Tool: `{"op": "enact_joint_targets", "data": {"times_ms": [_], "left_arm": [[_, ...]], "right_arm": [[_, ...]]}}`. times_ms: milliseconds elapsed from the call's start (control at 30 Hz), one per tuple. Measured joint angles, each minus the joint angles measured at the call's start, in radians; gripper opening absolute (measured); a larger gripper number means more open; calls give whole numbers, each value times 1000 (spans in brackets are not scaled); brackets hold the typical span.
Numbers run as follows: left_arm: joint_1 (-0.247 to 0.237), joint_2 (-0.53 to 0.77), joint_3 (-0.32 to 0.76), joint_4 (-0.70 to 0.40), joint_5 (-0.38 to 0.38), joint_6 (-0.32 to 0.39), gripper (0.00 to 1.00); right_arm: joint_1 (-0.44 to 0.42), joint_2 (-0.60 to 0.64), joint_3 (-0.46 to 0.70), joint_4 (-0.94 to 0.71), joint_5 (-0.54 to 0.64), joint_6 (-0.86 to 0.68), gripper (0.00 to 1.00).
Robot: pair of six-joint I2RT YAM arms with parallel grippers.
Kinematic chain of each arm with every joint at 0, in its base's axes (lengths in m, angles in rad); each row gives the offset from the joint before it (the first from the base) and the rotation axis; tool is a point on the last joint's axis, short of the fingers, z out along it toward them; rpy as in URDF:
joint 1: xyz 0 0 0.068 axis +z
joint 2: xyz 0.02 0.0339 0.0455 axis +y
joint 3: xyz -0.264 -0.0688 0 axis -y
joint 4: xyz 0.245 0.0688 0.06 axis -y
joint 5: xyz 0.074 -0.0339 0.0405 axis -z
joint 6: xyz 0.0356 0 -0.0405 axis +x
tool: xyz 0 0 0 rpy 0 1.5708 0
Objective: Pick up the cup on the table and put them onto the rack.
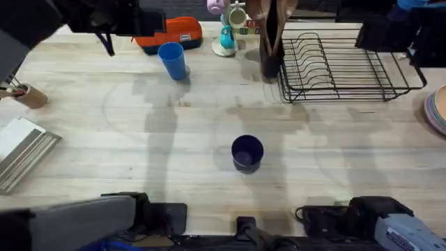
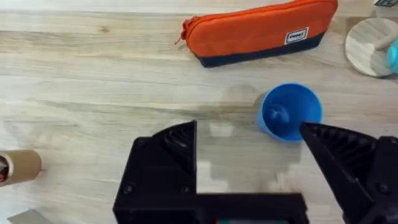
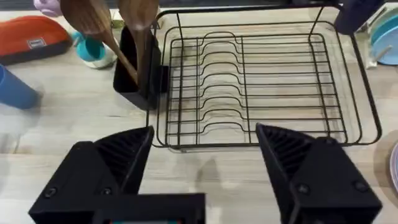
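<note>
The light wooden desk (image 1: 139, 139) carries a light blue cup (image 1: 173, 61), a navy cup (image 1: 247, 153), an orange pencil case (image 1: 174, 33) and the black wire rack (image 1: 341, 66)

Matte black left gripper (image 2: 249, 163), angular ribbed fingers, matching black right gripper (image 3: 205, 165), grey-blue arm housings

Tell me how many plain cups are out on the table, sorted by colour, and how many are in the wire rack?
Light blue cup: 1, upright on the table
Dark navy cup: 1, upright on the table
Cups in the black rack: 0
Total cups: 2
</note>
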Motion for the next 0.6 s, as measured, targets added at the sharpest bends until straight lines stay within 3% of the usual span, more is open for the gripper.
{"op": "enact_joint_targets", "data": {"times_ms": [600], "left_arm": [[0,166,0,19,7,0,993]], "right_arm": [[0,0,0,0,0,0,996]]}}
